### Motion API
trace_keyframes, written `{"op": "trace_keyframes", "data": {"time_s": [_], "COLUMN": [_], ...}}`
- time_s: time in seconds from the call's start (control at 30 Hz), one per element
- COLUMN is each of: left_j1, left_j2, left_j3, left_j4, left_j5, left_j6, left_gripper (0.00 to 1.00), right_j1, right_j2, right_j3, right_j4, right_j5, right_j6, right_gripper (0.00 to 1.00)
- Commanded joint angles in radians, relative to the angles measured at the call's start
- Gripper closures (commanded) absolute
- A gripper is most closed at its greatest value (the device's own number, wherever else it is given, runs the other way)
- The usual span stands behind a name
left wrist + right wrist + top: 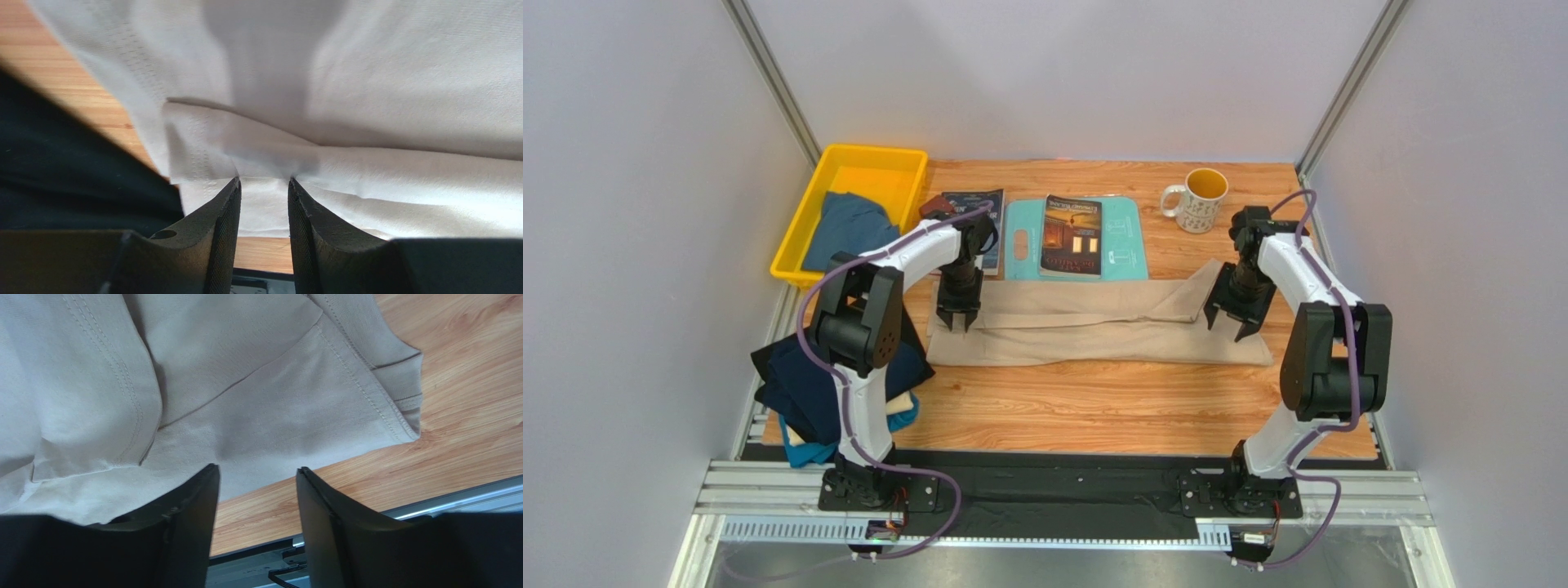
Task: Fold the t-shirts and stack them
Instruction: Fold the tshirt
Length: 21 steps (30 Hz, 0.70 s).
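L gripper [264, 179] above beige tee [1100, 328] L end; R gripper [258, 468] above R end

Lab test cell; white panel walls [1063, 74], aluminium frame rails [1382, 496].

Matt beige cloth t-shirt [1100, 328] on smooth grained wood table [1112, 407], glossy yellow plastic bin [799, 233]

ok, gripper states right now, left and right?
Left gripper: open, holding nothing, tips at the beige t-shirt.
Right gripper: open, holding nothing, over the same shirt's edge.
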Motion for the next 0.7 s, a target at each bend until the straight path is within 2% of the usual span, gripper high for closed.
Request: {"op": "trace_keyframes", "data": {"time_s": [0.0,0.13,0.3,0.4,0.43,0.5,0.6,0.67], "left_j1": [-0.022,-0.028,-0.028,-0.028,-0.03,-0.028,-0.028,-0.028], "left_j2": [0.003,-0.004,-0.07,-0.061,-0.038,-0.017,-0.013,-0.024], "left_j3": [-0.001,-0.027,-0.084,-0.111,-0.113,-0.11,-0.133,-0.14], "left_j4": [0.015,0.008,0.012,0.034,0.023,0.005,0.0,-0.008], "left_j5": [0.024,0.021,0.033,0.023,0.02,0.016,0.035,0.033], "left_j6": [0.013,0.016,0.019,0.033,0.033,0.025,0.019,0.021], "left_gripper": [0.6,0.62,0.64,0.74,0.85,0.98,1.0,1.0], "right_j1": [0.008,0.01,0.011,0.011,0.011,0.011,0.011,0.011], "right_j2": [0.028,0.071,0.103,0.157,0.172,0.216,0.27,0.295], "right_j3": [-0.014,-0.04,-0.049,-0.032,-0.025,-0.003,0.026,0.043], "right_j4": [0.038,0.036,0.064,0.081,0.082,0.079,0.068,0.061], "right_j5": [0.01,0.031,0.063,0.08,0.086,0.105,0.138,0.154], "right_j6": [0.029,0.041,0.044,0.041,0.042,0.045,0.049,0.056], "right_gripper": [0.5,0.57,0.57,0.62,0.65,0.7,0.75,0.82]}}
